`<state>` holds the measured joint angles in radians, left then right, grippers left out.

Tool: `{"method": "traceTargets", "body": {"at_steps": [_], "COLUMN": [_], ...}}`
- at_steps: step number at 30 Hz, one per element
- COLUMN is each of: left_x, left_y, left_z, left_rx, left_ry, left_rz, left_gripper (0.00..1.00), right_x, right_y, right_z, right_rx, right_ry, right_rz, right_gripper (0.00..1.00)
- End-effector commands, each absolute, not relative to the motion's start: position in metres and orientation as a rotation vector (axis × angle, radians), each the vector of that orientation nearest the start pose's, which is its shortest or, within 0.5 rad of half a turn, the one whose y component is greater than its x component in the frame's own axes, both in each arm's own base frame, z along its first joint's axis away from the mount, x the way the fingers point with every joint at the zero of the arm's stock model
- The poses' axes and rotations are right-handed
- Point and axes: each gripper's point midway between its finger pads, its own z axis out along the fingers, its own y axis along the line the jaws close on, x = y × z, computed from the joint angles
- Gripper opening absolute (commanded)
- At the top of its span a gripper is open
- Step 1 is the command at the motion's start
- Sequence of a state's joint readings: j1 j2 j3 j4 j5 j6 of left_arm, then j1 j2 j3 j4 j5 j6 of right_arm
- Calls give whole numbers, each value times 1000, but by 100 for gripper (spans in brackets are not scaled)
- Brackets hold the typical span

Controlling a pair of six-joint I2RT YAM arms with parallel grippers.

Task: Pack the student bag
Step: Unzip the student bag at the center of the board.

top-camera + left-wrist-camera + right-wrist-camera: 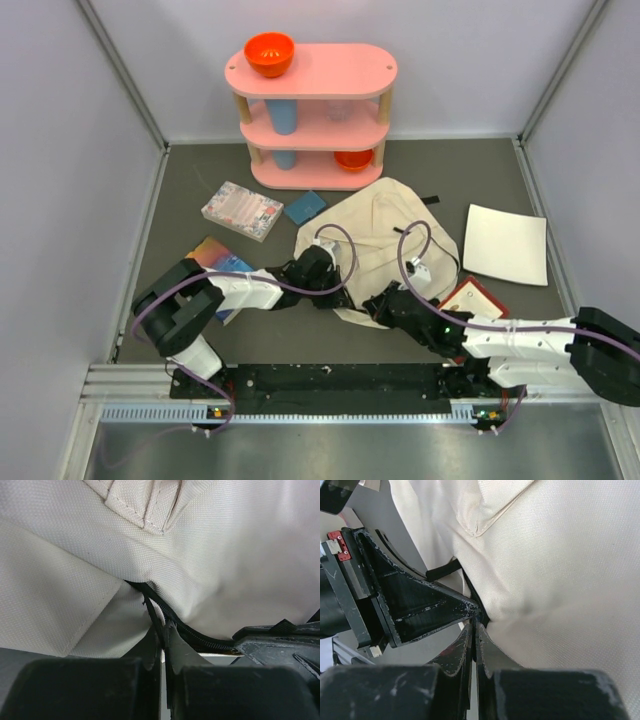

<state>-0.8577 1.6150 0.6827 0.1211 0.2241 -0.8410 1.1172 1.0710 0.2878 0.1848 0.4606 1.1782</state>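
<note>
Lying crumpled at the middle of the grey table (480, 180), the cream student bag (385, 225) has both arms reaching to its near edge. The left gripper (328, 283) has its fingers (172, 645) pressed together, pinching the bag's black zipper (192, 632) where it curves out from under a cloth fold. The right gripper (388, 300) sits just beside it, its fingers (485, 645) also together at the same seam. Whether any cloth is caught between them cannot be told.

Several things could go wrong from here. The left grip is only on a thin strip of zipper tape, so a firm pull may let it slip free. The bag is soft and unweighted, so pulling may drag the whole bag across the table instead of opening it. The two grippers are crowded almost tip to tip, so a small sideways move could knock them together. Purple cables (345, 235) loop above the cloth and might snag on it.
</note>
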Motion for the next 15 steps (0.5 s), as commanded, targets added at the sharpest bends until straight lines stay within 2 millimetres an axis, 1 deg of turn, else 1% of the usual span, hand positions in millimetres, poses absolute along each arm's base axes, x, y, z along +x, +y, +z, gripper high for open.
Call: {"method": "traceTargets", "body": {"at_steps": [1, 2, 4, 5, 6, 7, 9, 10, 11, 12, 13, 14, 15], "left_x": [194, 196, 203, 207, 213, 215, 224, 229, 234, 233, 237, 239, 240], "left_y": [-323, -322, -315, -313, -308, -304, -298, -292, -292, -285, -280, -278, -276], "left_z": [26, 29, 29, 35, 36, 36, 46, 47, 56, 55, 58, 64, 66], "left_rx": [152, 153, 127, 116, 92, 83, 64, 42, 32, 24, 6, 1, 0], "left_ry": [2585, 2572, 2561, 2543, 2527, 2527, 2491, 2475, 2446, 2456, 2444, 2424, 2416], "left_rz": [-960, -951, -886, -869, -824, -789, -745, -705, -712, -680, -656, -662, -661], "left_gripper": [0, 0, 0, 0, 0, 0, 0, 0, 0, 0, 0, 0, 0], "right_x": [174, 174, 172, 171, 170, 169, 166, 165, 164, 164, 163, 164, 164], "right_y": [253, 254, 252, 253, 253, 252, 247, 244, 242, 239, 234, 231, 227], "right_z": [70, 77, 81, 92, 96, 99, 107, 107, 109, 112, 109, 109, 106], "right_rx": [328, 324, 295, 284, 268, 242, 239, 233, 233, 237, 250, 261, 268], "right_ry": [2163, 2149, 2144, 2117, 2107, 2097, 2082, 2082, 2078, 2066, 2077, 2066, 2061], "right_rz": [855, 878, 877, 916, 933, 937, 957, 951, 947, 954, 935, 930, 926], "right_gripper": [0, 0, 0, 0, 0, 0, 0, 0, 0, 0, 0, 0, 0]}}
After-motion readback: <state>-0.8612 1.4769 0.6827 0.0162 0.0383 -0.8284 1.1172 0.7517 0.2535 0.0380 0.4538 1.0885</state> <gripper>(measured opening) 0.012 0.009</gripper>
